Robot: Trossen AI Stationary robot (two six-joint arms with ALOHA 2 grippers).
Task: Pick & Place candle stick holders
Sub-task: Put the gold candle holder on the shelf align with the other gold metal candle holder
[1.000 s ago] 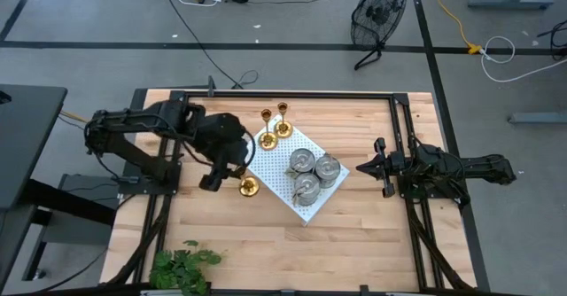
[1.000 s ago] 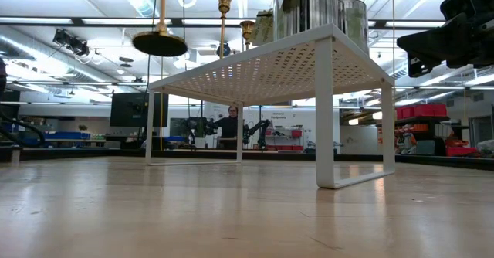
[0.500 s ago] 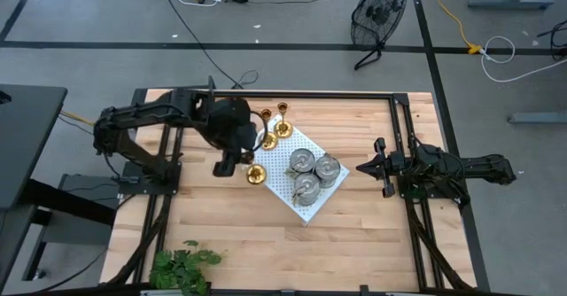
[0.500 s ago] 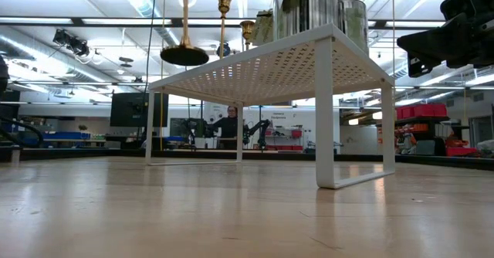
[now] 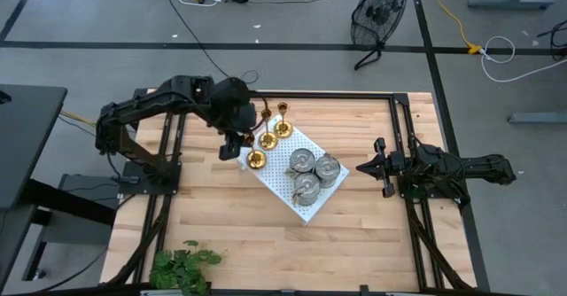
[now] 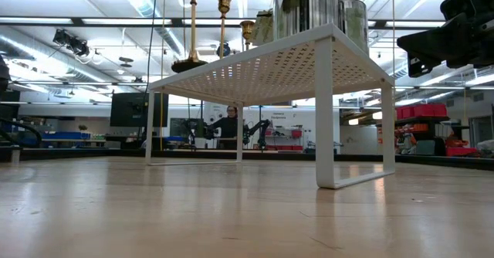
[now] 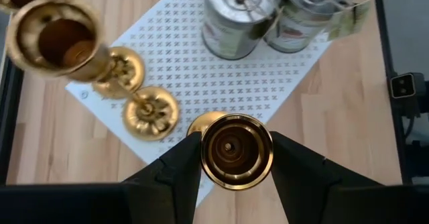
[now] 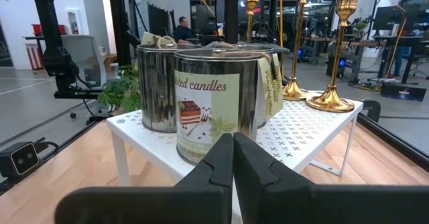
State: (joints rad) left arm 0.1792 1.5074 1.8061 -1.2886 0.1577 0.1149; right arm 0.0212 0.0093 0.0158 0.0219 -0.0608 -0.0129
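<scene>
Holding one brass holder [image 5: 256, 159] upright over the white board's [image 5: 276, 175] corner — left gripper [image 7: 229, 158], clamped on its cup. Two more brass holders [image 5: 283, 128] crowd just beside; three silver cans [image 5: 312, 174] farther along. Right gripper [image 5: 363, 167] — closed, waiting beside the board on the desk [image 5: 354, 243].

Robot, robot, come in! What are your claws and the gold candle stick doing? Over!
Left gripper shut on brass holder, at white board's edge. Right gripper shut, empty, parked right. Nothing blocking.
</scene>
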